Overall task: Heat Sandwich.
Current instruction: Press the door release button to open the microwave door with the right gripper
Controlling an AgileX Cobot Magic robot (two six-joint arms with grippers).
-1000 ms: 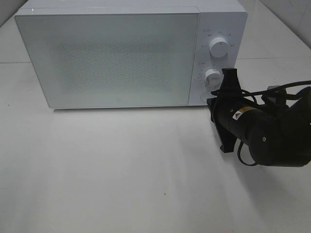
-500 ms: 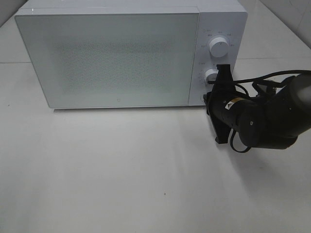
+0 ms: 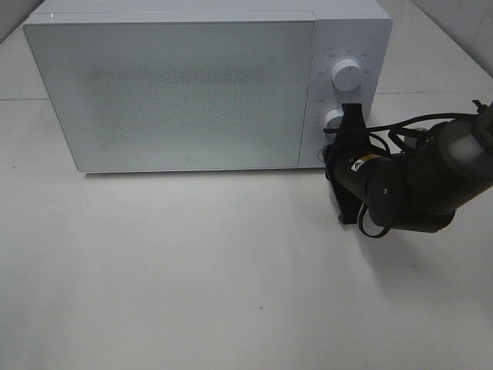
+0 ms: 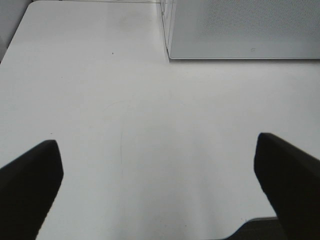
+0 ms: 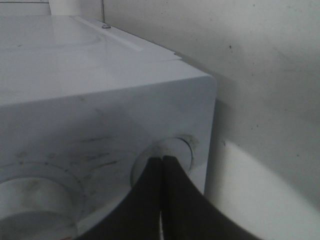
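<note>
The white microwave [image 3: 177,92] stands at the back of the table with its door closed. The sandwich is out of view. My right gripper [image 3: 333,150] is shut, and its tips rest against the round button [image 5: 172,150] at the bottom of the control panel, below the lower knob [image 3: 333,118]. In the right wrist view the right gripper [image 5: 162,165] shows its two black fingers pressed together on that button. My left gripper [image 4: 160,185] hangs open over bare table, with nothing between its fingers [image 4: 30,185]. The microwave's lower left corner [image 4: 240,30] lies ahead of it.
An upper knob [image 3: 348,75] sits on the panel above the lower one. The right arm's black body and cables [image 3: 416,185] hover in front of the microwave's right side. White tabletop [image 3: 192,270] spreads out in front of the microwave.
The right arm has moved left and in towards the control panel, bringing its shut tips onto the round button. The left gripper stays open.
</note>
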